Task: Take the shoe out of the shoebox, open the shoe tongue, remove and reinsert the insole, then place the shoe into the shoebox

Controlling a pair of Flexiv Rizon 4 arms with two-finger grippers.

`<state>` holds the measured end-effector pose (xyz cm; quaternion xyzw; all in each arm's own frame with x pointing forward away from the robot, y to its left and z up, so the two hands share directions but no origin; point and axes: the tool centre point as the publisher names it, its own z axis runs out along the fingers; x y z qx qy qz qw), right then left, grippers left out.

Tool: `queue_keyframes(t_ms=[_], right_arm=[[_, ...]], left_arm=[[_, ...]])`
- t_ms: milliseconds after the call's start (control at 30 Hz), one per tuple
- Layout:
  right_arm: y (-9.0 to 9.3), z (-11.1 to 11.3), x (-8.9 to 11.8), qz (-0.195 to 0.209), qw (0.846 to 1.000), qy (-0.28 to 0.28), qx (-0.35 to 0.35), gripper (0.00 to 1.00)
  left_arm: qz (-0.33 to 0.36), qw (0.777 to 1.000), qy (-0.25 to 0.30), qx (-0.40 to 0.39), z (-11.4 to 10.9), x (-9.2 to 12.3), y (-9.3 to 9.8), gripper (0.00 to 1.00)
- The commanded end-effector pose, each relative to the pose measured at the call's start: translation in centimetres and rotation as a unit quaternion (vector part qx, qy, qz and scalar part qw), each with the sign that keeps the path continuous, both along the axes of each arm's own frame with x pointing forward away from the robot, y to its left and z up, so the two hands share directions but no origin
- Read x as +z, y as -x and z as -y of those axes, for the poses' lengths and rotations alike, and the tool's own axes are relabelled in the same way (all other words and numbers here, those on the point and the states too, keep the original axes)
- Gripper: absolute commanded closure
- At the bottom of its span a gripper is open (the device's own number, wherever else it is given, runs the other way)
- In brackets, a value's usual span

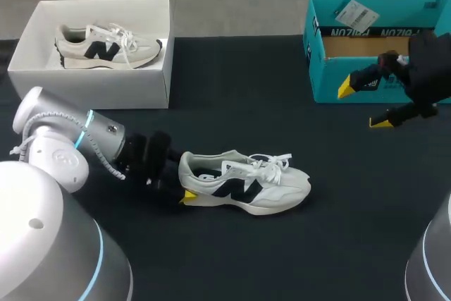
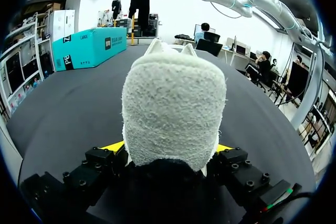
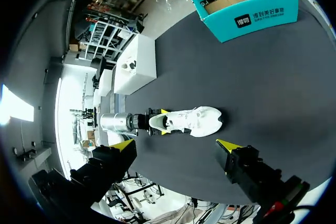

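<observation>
My left gripper [image 2: 168,148] clamps the heel of the shoe [image 1: 246,185] to steady it on the table [image 1: 282,259], while my right gripper [image 1: 363,106] hangs spread by the teal box [image 1: 324,79], free for the tongue.

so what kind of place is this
Probably a robot test bench in a lab: a black table with the left claw shut on the heel of a white sneaker, the right claw open, and a white shoebox and teal box set out as props.
</observation>
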<state>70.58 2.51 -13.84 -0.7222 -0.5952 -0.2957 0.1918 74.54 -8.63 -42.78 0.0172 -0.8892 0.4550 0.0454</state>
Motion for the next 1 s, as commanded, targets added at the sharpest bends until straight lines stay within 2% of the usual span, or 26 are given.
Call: queue_keyframes(t_ms=[33, 233, 333, 733, 900, 1000], right_arm=[[-3.2, -3.2, -0.1, -0.017, 0.999, 0.046, 0.007, 0.00], [-3.8, -5.1, -0.2, -0.032, 0.997, 0.072, 0.013, 0.00], [-3.5, -6.0, -0.6, -0.065, 0.995, 0.070, 0.011, 0.00], [-3.5, -6.0, -0.6, -0.065, 0.995, 0.070, 0.011, 0.00], [-5.6, -9.7, -1.8, -0.064, 0.971, 0.223, 0.051, 0.00], [-6.4, -11.1, -2.4, -0.051, 0.961, 0.267, 0.055, 0.00]], left_arm=[[0.000, 1.000, -0.001, 0.000, 0.0, -0.1, 0.1, 1.00], [0.000, 1.000, -0.001, 0.000, 0.0, -0.1, 0.1, 1.00], [0.000, 1.000, -0.001, 0.000, 0.0, -0.1, 0.1, 1.00], [0.000, 1.000, -0.001, 0.000, 0.0, -0.1, 0.1, 1.00], [0.000, 1.000, -0.001, 0.000, 0.0, -0.1, 0.1, 1.00], [0.000, 1.000, -0.001, 0.000, 0.0, -0.1, 0.1, 1.00]])
